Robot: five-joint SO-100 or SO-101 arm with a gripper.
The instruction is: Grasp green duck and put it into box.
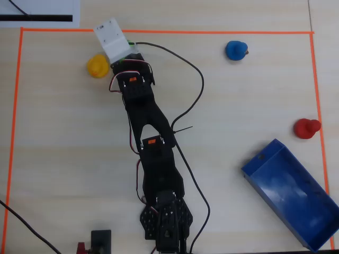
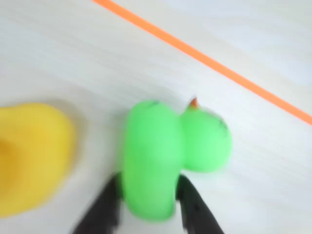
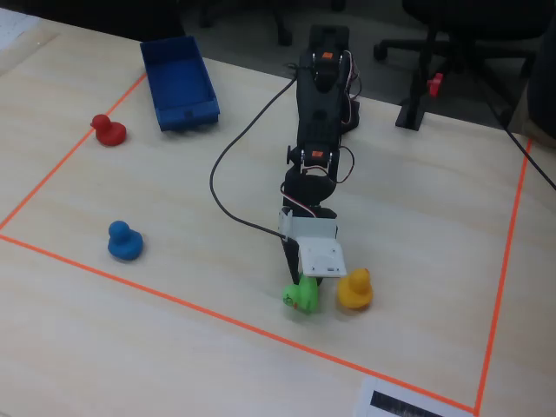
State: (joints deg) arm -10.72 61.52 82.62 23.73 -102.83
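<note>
The green duck (image 2: 170,151) lies on the table just inside the orange tape line, its orange beak pointing away. My gripper (image 2: 149,181) has one black finger (image 2: 109,207) on each side of the duck's body, pressed against it. In the fixed view the duck (image 3: 302,295) sits on the table under my gripper (image 3: 298,280). In the overhead view the white wrist mount hides the gripper (image 1: 114,39) and the duck. The blue box (image 1: 259,164) stands far off at the lower right, and at the far left in the fixed view (image 3: 187,113).
A yellow duck (image 2: 29,156) sits close beside the green one; it shows in the overhead view (image 1: 97,65) and the fixed view (image 3: 354,289). A blue duck (image 1: 235,50) and a red duck (image 1: 306,128) stand apart. Orange tape (image 1: 159,32) borders the work area.
</note>
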